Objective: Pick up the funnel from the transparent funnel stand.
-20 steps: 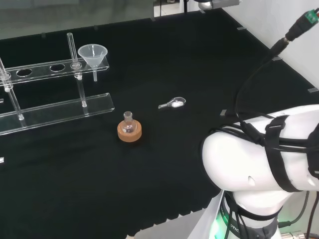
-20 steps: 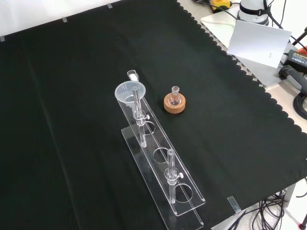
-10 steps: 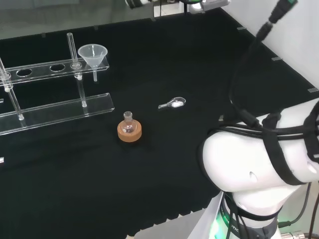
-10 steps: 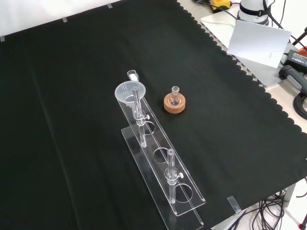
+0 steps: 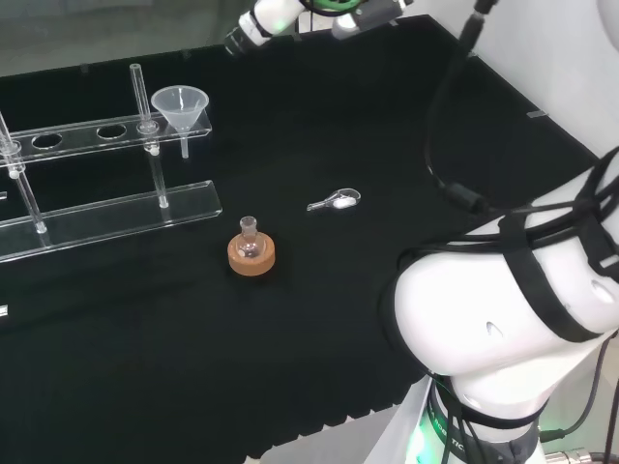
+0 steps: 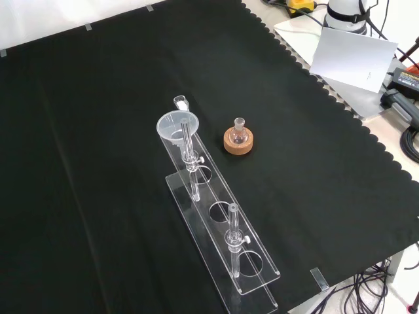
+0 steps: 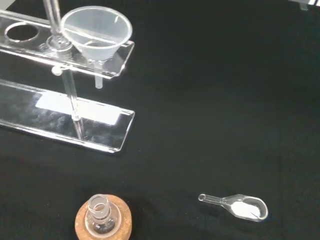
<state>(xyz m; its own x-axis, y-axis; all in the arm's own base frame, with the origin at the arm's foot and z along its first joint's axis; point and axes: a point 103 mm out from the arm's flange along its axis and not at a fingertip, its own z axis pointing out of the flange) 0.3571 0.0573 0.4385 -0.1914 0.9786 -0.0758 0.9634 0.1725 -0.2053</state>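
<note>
Near edge of head view: arm's white links swung higher than half a second back, reaching out over the bench. Approach under way; nothing lifted yet. Small flask on cork ring, scoop beyond it. Funnel sits in the end hole of the clear stand, untouched. Hand far off at top edge; fingers: cannot tell.

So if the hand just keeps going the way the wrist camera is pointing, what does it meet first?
Probably bare black cloth, between the funnel and the little scoop. Depth is unclear, but nothing stands in that line.
</note>
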